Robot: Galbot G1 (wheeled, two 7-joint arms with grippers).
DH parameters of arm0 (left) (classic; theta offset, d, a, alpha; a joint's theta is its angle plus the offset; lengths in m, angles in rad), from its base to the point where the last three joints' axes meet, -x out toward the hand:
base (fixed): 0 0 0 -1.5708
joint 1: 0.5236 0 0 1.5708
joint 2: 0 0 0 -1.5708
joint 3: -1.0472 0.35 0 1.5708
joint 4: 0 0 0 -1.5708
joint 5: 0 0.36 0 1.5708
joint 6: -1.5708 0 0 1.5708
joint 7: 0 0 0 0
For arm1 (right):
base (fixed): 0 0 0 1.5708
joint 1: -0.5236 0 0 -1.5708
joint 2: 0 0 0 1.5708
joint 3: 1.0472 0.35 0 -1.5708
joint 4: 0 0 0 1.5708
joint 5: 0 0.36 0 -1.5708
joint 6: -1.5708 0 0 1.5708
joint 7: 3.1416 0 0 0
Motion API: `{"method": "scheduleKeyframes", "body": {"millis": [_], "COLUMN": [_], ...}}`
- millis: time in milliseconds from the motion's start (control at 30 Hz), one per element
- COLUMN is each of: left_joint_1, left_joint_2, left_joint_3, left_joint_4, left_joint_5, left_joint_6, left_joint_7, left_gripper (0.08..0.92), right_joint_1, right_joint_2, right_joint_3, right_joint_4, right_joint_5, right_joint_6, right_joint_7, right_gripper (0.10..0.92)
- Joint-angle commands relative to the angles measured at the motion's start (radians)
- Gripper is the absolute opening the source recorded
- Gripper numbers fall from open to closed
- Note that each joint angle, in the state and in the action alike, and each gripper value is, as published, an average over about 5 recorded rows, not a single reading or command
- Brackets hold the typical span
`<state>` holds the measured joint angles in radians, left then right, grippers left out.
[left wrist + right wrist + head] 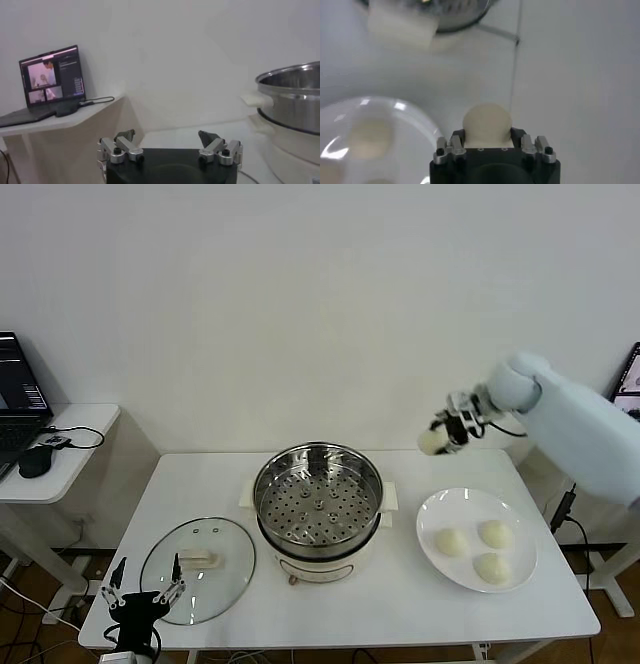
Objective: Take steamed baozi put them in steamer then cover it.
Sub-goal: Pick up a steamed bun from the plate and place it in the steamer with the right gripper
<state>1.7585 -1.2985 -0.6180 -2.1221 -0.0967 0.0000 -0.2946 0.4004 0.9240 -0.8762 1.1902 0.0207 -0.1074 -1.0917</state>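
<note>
Right hand (441,440) grasps 1 baozi (432,442) aloft; 3 wait on the plate (432,514), steamer (318,496) empty, lid (198,569) on counter (200,479); left hand (141,592) released.

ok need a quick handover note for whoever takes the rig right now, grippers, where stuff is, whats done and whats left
Right gripper: shut on one baozi, raised above the table between the steamer and the plate.
Left gripper: open, holding nothing, parked at the table's near left edge by the cover.
Steamer: centre of the table, uncovered, perforated tray bare.
Plate: to the steamer's right, three baozi on it.
Cover: lying flat on the table left of the steamer.
Done: first baozi lifted off the plate.
Left: place it in the steamer, move the other three over, then set the cover on.
</note>
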Motion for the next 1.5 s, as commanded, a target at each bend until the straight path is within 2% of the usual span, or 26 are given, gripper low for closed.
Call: {"method": "scheduleKeyframes", "body": {"millis": [33,300,767,1133,1267,1400,1500], "left_joint_1": [-0.002,-0.008,-0.003,-0.003,-0.003,-0.001,-0.001], "left_joint_2": [0.0,0.005,-0.004,-0.009,-0.01,-0.011,-0.01], "left_joint_3": [-0.001,-0.01,-0.017,-0.02,-0.021,-0.021,-0.022], "left_joint_4": [0.001,0.008,0.003,0.001,-0.002,-0.005,-0.011], "left_joint_5": [-0.003,-0.015,-0.018,-0.017,-0.015,-0.015,-0.015], "left_joint_6": [0.001,0.001,0.0,-0.001,-0.001,-0.002,0.0], "left_joint_7": [0.0,0.002,0.003,0.003,0.004,0.003,0.003], "left_gripper": [0.823,0.823,0.823,0.823,0.823,0.823,0.823], "right_joint_1": [0.181,0.142,0.055,0.002,-0.015,-0.015,0.015], "right_joint_2": [0.126,0.262,0.352,0.382,0.395,0.398,0.381], "right_joint_3": [-0.154,-0.281,-0.367,-0.35,-0.333,-0.327,-0.336], "right_joint_4": [0.033,0.039,-0.097,-0.17,-0.199,-0.212,-0.172], "right_joint_5": [0.133,0.105,-0.234,-0.304,-0.326,-0.326,-0.268], "right_joint_6": [0.004,0.156,0.508,0.584,0.602,0.612,0.575], "right_joint_7": [0.006,0.036,0.148,0.198,0.213,0.22,0.201], "right_gripper": [0.585,0.587,0.599,0.609,0.651,0.753,0.807]}}
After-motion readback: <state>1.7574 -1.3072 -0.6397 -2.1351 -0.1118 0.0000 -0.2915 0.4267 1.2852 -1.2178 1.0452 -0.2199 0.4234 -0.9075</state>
